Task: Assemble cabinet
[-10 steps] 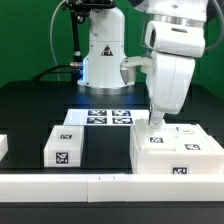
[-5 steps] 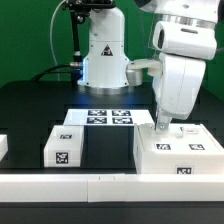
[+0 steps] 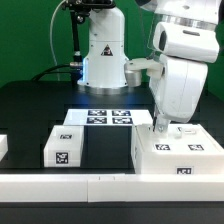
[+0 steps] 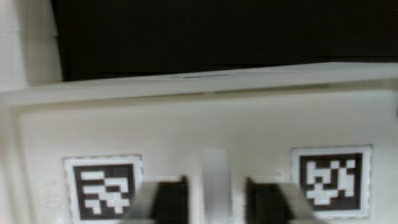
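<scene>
The cabinet (image 3: 185,155), a large white box with black-and-white tags, lies at the front of the exterior view's right. My gripper (image 3: 160,126) points straight down onto its top near the far left corner. In the wrist view the two dark fingers (image 4: 169,200) of the gripper (image 4: 217,200) stand a narrow gap apart over the white cabinet top (image 4: 214,110), with one tag (image 4: 103,185) on either side. A white strip stands in the gap, with space on either side. The pads do not press on it.
A smaller white block (image 3: 64,147) with two tags sits left of the cabinet. The marker board (image 3: 108,117) lies behind it, before the robot base (image 3: 103,50). A long white rail (image 3: 90,184) runs along the front edge. The tabletop is black.
Between one second and half a second ago the arm and the cabinet under it shifted slightly toward the exterior view's right. Since then they have shifted slightly back to the left.
</scene>
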`<state>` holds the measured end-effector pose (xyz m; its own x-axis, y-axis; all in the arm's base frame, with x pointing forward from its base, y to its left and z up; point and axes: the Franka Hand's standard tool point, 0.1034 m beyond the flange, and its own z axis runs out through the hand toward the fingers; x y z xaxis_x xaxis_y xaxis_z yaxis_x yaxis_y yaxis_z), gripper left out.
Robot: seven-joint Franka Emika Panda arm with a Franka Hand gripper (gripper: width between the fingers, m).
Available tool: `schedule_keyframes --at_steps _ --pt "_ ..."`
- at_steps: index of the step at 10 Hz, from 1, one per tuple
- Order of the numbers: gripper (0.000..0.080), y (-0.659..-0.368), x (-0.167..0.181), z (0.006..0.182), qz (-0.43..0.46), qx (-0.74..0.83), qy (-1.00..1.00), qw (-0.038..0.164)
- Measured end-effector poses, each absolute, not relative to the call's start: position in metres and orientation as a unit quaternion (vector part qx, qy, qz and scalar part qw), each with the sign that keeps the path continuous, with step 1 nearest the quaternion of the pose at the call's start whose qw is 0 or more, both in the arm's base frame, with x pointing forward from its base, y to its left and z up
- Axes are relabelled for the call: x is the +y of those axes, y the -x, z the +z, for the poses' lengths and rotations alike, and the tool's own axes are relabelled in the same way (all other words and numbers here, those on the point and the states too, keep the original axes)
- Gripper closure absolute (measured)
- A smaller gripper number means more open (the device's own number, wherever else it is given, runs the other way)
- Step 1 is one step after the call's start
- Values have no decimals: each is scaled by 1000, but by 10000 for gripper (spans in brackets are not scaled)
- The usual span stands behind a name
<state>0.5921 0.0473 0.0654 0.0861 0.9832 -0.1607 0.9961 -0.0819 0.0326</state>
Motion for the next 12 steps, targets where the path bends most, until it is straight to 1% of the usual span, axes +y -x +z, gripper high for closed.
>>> schedule_keyframes --at_steps 1,2,3,5,6,7,8,11,12 --pt "525 -592 47 65 -48 674 -734 67" --pt "331 -592 47 65 -48 673 -735 67" --pt "331 -592 46 65 -48 673 -735 67" --pt "63 -592 46 65 -48 671 -737 67" --pt "63 -592 46 65 -48 671 -737 67" --pt "13 -592 45 65 -48 670 -738 67" --pt "2 -592 45 65 -48 669 -738 67" --pt "4 -592 45 65 -48 669 -739 67" --pt "4 -592 43 68 -47 667 -740 68"
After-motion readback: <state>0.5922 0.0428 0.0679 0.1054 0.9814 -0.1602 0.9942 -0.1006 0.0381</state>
